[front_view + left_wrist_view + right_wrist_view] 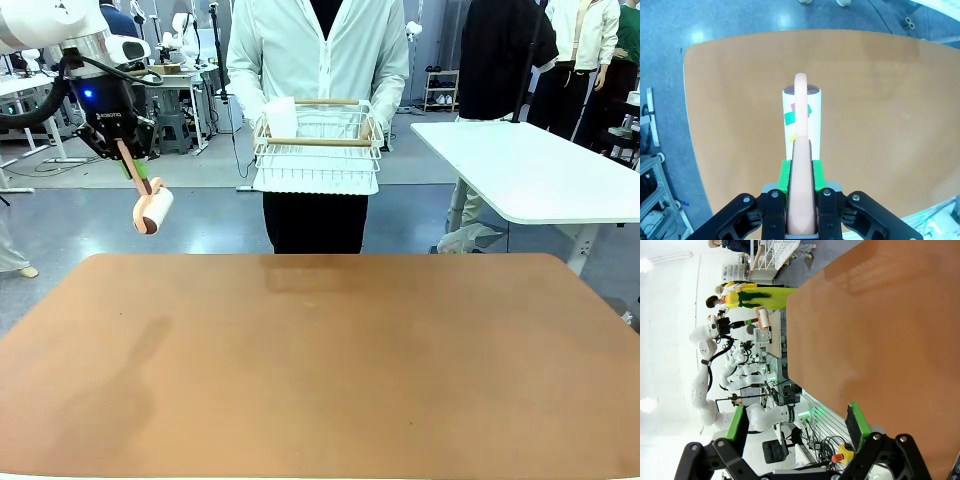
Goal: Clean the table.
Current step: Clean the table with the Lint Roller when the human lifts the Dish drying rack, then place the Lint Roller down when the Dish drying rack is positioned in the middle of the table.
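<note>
The table [320, 370] has a bare reddish-brown top. My left gripper [127, 150] hangs high above its far left corner, shut on the peach handle of a lint roller [153, 210]. The roller's white drum points down, well clear of the top. In the left wrist view the green pads [785, 175] clamp the handle, and the lint roller [801, 117] hovers over the table [880, 110] near its rounded corner. My right gripper [797, 422] is open with nothing between its fingers, off the table's edge [805, 385].
A person stands at the far side holding a white wire rack [318, 140] by its wooden handles, with a white item [282, 118] inside. A white-topped table [540, 170] stands at the back right. Grey floor surrounds the table.
</note>
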Robot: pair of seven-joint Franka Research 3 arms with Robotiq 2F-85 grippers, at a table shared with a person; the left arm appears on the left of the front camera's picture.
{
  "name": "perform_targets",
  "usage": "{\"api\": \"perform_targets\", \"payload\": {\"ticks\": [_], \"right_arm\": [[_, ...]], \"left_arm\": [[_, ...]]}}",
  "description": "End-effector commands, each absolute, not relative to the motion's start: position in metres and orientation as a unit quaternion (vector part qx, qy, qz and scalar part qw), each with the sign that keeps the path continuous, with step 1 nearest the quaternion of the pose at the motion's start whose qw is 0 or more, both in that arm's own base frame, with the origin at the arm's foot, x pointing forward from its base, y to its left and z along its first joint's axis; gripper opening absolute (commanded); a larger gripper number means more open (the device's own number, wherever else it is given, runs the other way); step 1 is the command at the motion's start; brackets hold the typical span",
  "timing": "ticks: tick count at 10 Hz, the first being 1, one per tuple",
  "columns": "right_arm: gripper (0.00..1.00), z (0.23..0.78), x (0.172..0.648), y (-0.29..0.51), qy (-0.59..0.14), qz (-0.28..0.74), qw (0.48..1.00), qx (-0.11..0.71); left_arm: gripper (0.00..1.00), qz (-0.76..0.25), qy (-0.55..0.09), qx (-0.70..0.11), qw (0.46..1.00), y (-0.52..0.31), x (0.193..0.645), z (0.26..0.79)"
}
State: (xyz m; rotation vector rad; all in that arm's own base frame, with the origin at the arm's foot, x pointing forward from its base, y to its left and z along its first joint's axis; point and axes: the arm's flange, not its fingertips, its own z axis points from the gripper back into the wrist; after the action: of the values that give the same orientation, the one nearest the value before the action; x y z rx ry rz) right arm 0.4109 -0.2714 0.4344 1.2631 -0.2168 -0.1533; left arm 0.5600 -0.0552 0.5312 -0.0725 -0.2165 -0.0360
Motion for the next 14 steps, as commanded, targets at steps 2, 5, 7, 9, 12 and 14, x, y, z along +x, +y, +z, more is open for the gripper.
{"api": "perform_targets", "payload": {"ticks": [2,5,7,9,12,14], "right_arm": [[1.0,0.4379,0.4085,-0.2692,-0.101,-0.068,0.8,0.587],[1.0,0.4379,0.4085,-0.2692,-0.101,-0.068,0.8,0.587],[1.0,0.4379,0.4085,-0.2692,-0.101,-0.068,0.8,0.587],[1.0,0.4379,0.4085,-0.2692,-0.101,-0.068,0.8,0.587],[1.0,0.4379,0.4085,-0.2692,-0.101,-0.068,0.8,0.587],[1.0,0.4379,0.4085,-0.2692,-0.101,-0.068,0.8,0.587]], "left_arm": [[0.19,-0.019,-0.109,-0.032,0.993,-0.0537,0.5595,0.5317],[0.19,-0.019,-0.109,-0.032,0.993,-0.0537,0.5595,0.5317],[0.19,-0.019,-0.109,-0.032,0.993,-0.0537,0.5595,0.5317],[0.19,-0.019,-0.109,-0.032,0.993,-0.0537,0.5595,0.5317],[0.19,-0.019,-0.109,-0.032,0.993,-0.0537,0.5595,0.5317],[0.19,-0.019,-0.109,-0.032,0.993,-0.0537,0.5595,0.5317]]}}
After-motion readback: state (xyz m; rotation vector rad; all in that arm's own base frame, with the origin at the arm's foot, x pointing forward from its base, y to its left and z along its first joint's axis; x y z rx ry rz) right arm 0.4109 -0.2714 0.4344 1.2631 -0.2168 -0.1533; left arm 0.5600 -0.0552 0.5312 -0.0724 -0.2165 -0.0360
